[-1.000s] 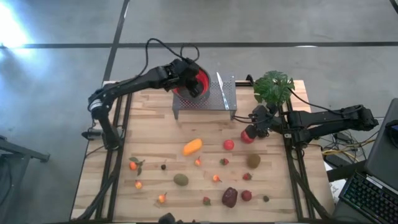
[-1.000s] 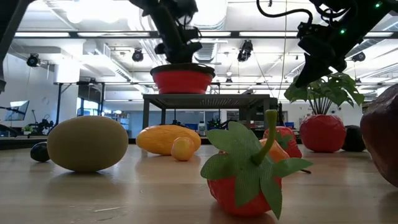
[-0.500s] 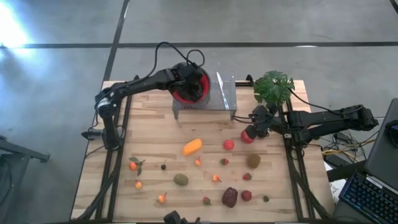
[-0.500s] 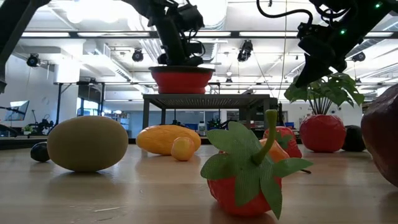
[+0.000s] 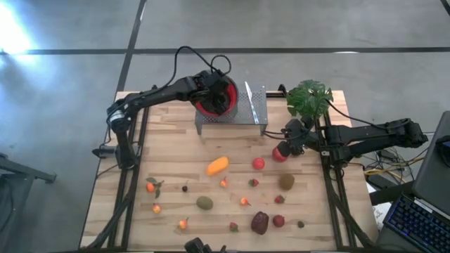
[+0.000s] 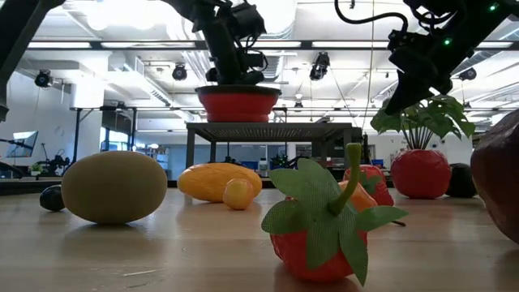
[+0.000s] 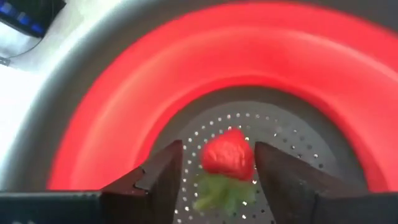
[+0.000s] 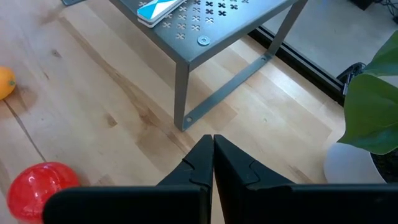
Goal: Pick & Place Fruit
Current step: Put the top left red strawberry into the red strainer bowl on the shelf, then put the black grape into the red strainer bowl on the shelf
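A toy strawberry sits between the left gripper's spread fingers, seemingly loose, over the perforated floor of the red-lined bowl at upper centre of the high view. Other fruit dot the table's lower half. The right gripper — fingers pressed together — hovers mid-right, beside a red apple.

No readable text or labels seem visible anywhere.
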